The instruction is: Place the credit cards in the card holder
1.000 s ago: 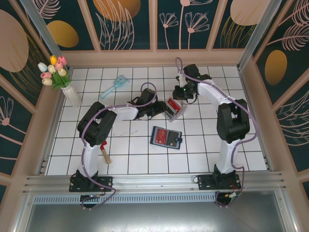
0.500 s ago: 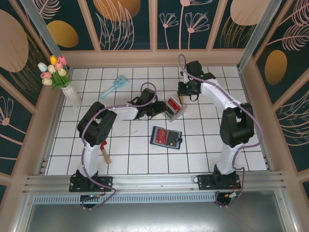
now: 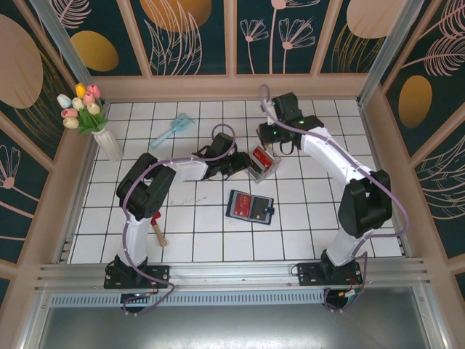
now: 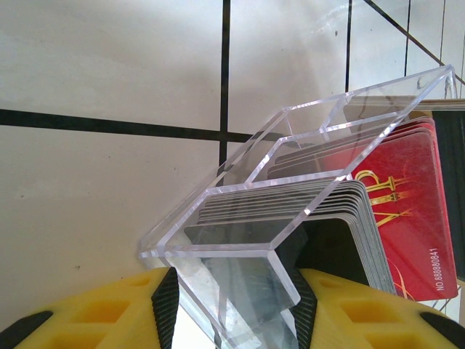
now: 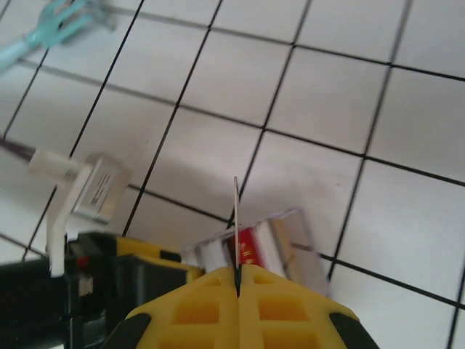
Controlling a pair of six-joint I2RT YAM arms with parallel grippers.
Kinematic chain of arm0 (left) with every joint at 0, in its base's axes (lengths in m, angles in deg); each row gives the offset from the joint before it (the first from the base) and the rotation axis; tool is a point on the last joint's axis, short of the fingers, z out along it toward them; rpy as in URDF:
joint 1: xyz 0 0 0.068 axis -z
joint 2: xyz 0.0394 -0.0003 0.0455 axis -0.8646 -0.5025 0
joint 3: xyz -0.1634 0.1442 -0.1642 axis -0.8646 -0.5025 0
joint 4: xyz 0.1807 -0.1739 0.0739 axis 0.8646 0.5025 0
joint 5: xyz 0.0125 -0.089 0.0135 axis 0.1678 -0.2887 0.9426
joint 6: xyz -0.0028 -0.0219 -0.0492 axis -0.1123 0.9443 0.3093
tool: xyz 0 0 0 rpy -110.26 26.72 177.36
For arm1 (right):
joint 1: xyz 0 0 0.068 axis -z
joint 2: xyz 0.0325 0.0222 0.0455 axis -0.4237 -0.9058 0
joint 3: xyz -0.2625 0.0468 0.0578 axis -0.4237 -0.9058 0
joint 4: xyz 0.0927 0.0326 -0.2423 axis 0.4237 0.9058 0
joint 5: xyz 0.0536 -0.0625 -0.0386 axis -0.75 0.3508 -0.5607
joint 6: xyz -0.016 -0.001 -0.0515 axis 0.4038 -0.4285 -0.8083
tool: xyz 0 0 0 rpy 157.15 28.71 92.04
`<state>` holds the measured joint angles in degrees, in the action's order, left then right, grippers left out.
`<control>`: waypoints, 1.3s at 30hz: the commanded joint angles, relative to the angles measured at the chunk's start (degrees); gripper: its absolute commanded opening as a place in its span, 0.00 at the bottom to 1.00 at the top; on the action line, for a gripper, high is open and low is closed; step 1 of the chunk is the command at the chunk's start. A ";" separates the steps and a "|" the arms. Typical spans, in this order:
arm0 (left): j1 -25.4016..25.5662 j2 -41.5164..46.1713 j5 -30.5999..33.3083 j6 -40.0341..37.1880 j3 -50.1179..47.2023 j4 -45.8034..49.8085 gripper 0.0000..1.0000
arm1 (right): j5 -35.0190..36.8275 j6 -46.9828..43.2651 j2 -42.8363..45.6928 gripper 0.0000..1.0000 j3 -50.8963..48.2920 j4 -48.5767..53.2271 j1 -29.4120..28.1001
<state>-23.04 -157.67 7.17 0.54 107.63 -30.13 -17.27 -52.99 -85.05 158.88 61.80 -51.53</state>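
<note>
The card holder [image 3: 250, 206] lies open on the worktop [image 3: 189, 233] nearest the arm bases, inner slots facing up to receive cards. Beyond it, the left tool [image 4: 232, 309] clamps the base of the clear rack [image 4: 218, 240] and holds it tilted (probably to steady it for extraction), with the cards [image 4: 407, 203] stacked inside. Farthest, the right tool [image 5: 238, 280] is pinched tight on one card [image 5: 235, 218], held edge-on just above the rack.
</note>
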 commanded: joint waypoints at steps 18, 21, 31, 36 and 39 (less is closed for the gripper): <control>0.13 -1.09 -0.46 0.30 0.15 -0.99 0.48 | 17.35 -6.18 -2.67 0.00 -5.36 -5.20 -2.17; 0.12 -0.49 -0.38 -0.04 0.03 -0.93 0.48 | 17.11 -5.72 -2.04 0.00 -5.13 -4.65 -2.01; 0.15 12.70 1.91 -0.68 -5.04 -6.13 0.60 | -8.58 8.41 8.80 0.00 -8.77 -10.30 3.50; 0.01 22.38 0.96 1.26 -10.78 -14.51 0.72 | -21.51 17.47 14.22 0.00 -14.81 -17.90 6.21; -0.73 24.68 -4.74 2.83 -12.19 -21.37 0.74 | -27.26 22.25 16.00 0.00 -17.13 -21.40 6.87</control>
<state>-23.17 -134.81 7.15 1.65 97.18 -41.76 -33.44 -38.53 -70.19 144.59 46.56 -44.97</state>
